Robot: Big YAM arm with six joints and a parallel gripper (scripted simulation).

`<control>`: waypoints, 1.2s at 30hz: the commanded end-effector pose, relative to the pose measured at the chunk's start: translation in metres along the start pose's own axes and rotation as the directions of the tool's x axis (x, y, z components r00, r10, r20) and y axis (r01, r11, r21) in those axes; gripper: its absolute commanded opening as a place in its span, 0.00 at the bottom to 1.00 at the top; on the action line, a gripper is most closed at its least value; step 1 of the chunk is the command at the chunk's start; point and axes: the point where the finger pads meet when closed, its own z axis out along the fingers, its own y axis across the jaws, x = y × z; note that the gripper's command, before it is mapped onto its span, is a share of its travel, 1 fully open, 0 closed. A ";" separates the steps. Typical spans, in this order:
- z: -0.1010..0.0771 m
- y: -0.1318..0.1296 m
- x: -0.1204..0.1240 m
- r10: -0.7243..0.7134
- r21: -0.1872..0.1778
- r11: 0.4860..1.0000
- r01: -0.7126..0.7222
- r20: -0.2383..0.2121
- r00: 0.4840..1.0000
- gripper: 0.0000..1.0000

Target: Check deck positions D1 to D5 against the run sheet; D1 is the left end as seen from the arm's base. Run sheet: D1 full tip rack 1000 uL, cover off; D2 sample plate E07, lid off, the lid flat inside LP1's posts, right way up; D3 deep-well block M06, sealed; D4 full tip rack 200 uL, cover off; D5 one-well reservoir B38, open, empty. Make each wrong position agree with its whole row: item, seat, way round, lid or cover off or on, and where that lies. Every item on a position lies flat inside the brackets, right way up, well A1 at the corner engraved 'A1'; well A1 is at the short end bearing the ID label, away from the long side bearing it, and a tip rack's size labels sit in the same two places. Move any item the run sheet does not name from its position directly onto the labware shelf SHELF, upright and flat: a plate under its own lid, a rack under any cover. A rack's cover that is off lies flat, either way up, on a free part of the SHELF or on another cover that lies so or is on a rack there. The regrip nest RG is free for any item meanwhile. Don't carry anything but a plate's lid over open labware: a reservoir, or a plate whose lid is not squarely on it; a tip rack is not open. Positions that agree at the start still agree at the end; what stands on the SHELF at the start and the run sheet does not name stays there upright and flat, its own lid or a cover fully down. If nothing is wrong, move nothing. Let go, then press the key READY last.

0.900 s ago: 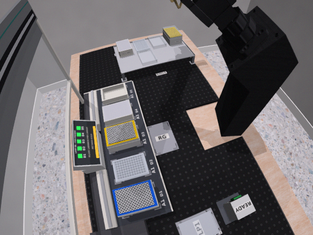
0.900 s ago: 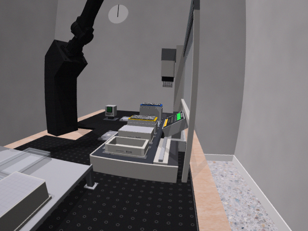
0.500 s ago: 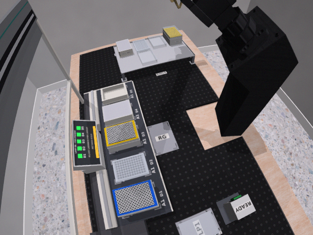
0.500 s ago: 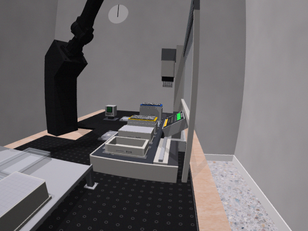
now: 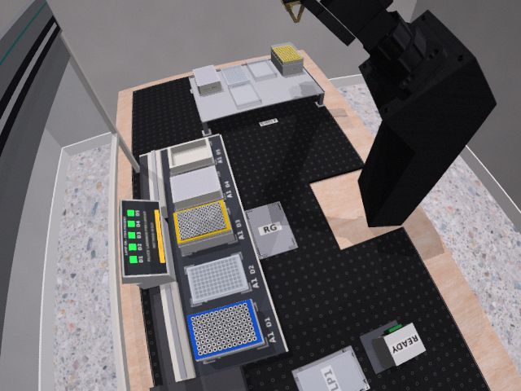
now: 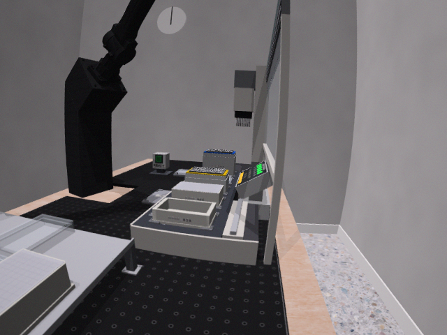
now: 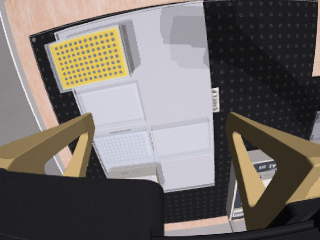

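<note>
The deck rail holds a blue-framed tip rack at D1 (image 5: 225, 330), a clear well plate at D2 (image 5: 216, 278), a yellow-framed tip rack at D3 (image 5: 202, 222), a sealed grey block at D4 (image 5: 195, 186) and an open empty reservoir at D5 (image 5: 190, 155). The row also shows in the exterior view, with the reservoir (image 6: 184, 212) nearest. My gripper (image 5: 295, 12) hangs high above the SHELF (image 5: 256, 85), open and empty. The wrist view shows its fingers wide apart over the shelf (image 7: 160, 94). The LP1 nest (image 5: 330, 372) is at the front.
On the shelf stand a yellow tip rack (image 5: 286, 59), a covered grey box (image 5: 207, 80), a clear plate (image 5: 235, 74) and two flat clear lids or covers (image 5: 260, 69) (image 5: 246, 94). The RG nest (image 5: 271, 229) lies beside D3. The READY key (image 5: 400, 344) is at the front right.
</note>
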 end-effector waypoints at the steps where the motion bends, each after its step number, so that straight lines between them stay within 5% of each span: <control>1: -0.017 -0.001 0.012 0.079 -0.050 0.996 -0.079 0.003 0.997 1.00; 19: -0.010 -0.080 0.038 0.380 -0.014 0.925 -0.380 -0.005 0.925 1.00; 29: -0.010 -0.118 0.049 0.356 0.002 0.935 -0.356 -0.008 0.935 1.00; 33: -0.022 -0.099 0.044 0.364 -0.038 0.930 -0.365 -0.022 0.931 1.00; 36: -0.014 -0.109 0.041 0.375 -0.012 0.927 -0.375 -0.010 0.927 1.00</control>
